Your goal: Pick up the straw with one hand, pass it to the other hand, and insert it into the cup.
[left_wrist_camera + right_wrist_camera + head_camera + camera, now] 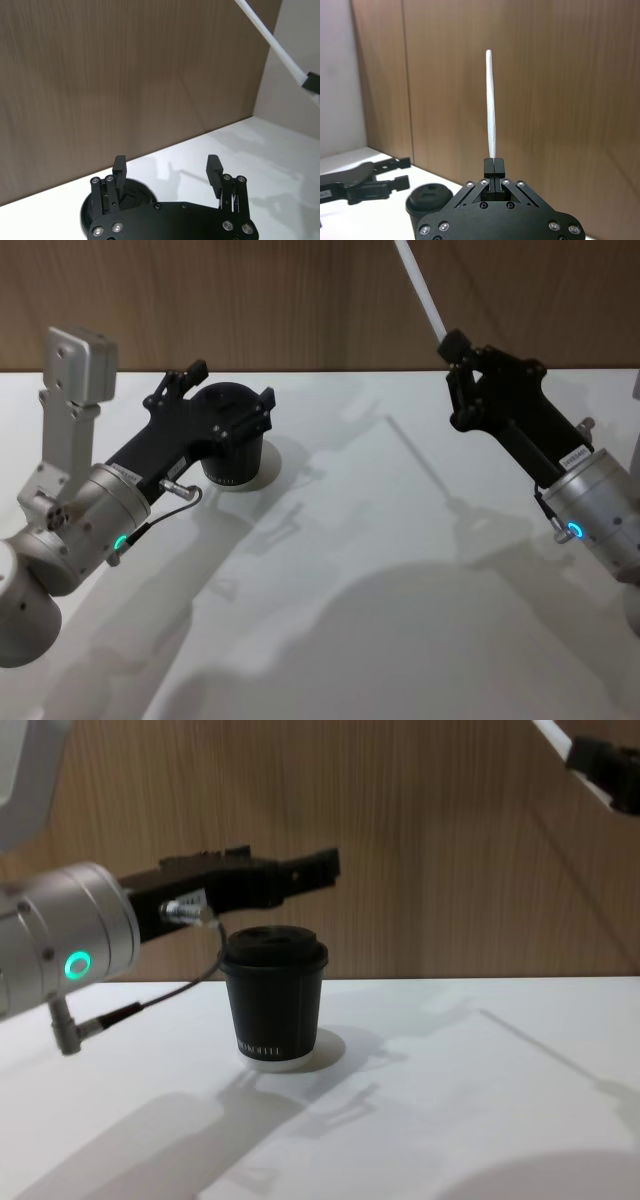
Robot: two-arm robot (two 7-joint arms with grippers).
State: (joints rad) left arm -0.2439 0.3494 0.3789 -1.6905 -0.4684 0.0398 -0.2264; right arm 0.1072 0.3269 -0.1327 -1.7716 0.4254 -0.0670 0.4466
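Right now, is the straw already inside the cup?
No, the right gripper holds the straw pinched between its fingers, up in the air and apart from the cup.

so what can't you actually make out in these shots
straw top end: cut off by the top edge in the head and chest views; its gripped end is hidden inside the shut right end effector.
cup lid opening: the open left end effector covers part of the lid in the head view; the chest view sees it side-on.
lettering on the cup: too small to read, chest view.
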